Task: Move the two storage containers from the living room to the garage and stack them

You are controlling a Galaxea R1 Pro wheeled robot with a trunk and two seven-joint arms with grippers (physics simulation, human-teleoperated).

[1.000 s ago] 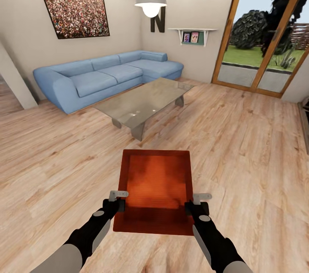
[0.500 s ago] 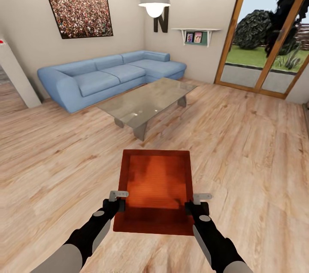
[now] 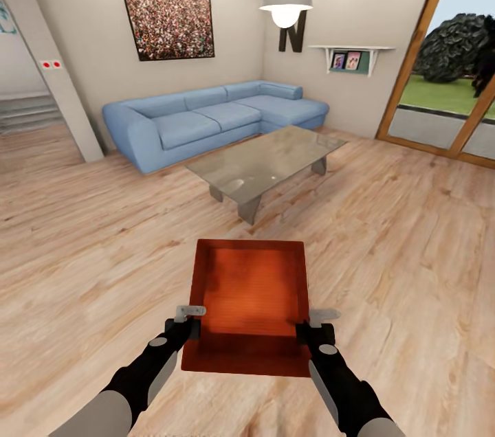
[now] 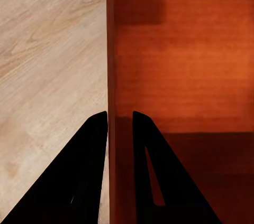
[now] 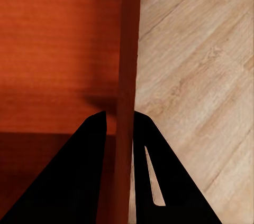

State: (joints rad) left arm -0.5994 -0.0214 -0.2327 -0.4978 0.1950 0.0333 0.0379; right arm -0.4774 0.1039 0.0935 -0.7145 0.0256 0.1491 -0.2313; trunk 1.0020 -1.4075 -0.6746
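An orange-red bin (image 3: pixel 250 299) hangs between the two pincers above the wood floor (image 3: pixel 89 251). The left pincer (image 4: pixel 120 123) is clamped narrow on the bin's left wall, and the right pincer (image 5: pixel 120 123) likewise on its right wall. Beyond the pincers stand a glass coffee table (image 3: pixel 268 162) and a blue sofa (image 3: pixel 206 114).

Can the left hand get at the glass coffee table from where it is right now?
Probably not. The left hand is clamped on the storage container's side wall, and the coffee table stands well ahead across open wood floor.
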